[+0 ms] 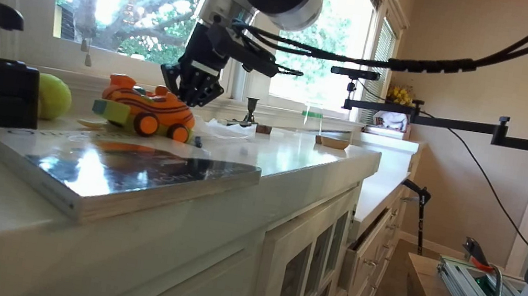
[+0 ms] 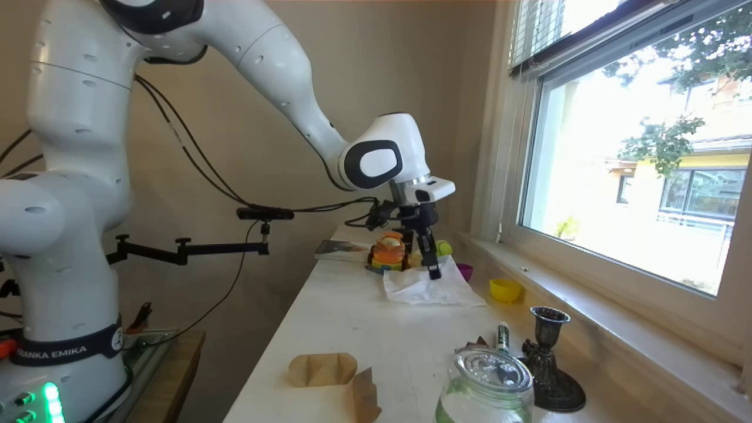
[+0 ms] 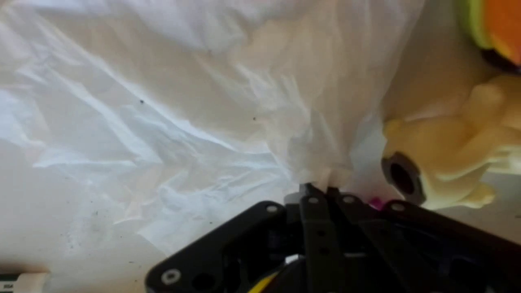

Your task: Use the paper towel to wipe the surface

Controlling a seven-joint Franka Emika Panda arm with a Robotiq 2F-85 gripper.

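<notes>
Pinching white paper towel in closed black gripper.
Whole only in an exterior view, towel's three o'clock: round yellow cup, contents hidden.

window overexposed in both exterior views; glare on book; wrist view dim, soft-focused

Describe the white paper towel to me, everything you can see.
The paper towel is a thin, plain white sheet that looks like soft paper and is heavily wrinkled. It lies loosely crumpled and partly spread on the white countertop, near the orange toy. A gathered fold is pinched in the gripper, with creases fanning out from there.
</notes>
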